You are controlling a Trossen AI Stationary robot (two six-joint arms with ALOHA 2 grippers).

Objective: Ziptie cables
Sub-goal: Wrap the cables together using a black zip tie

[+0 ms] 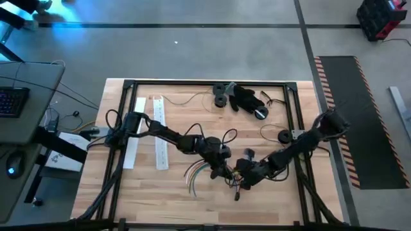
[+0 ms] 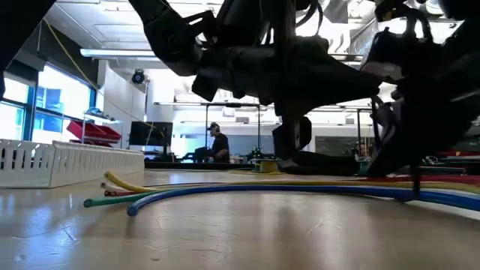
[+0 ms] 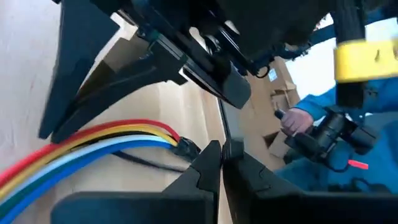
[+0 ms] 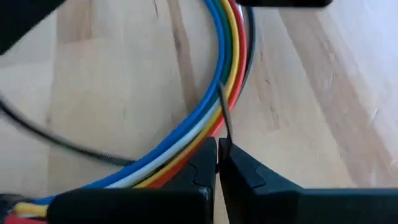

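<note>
While both grippers pinch the zip tie, cables remain unbound.
Left gripper closed on tie; right gripper closed on tail; tightening pending.

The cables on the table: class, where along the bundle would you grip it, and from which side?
Grip the cables mid-run, just short of their fanned loose ends, coming straight down from above. There they lie flat and side by side on the table, so fingers closing across would likely gather them all.
</note>
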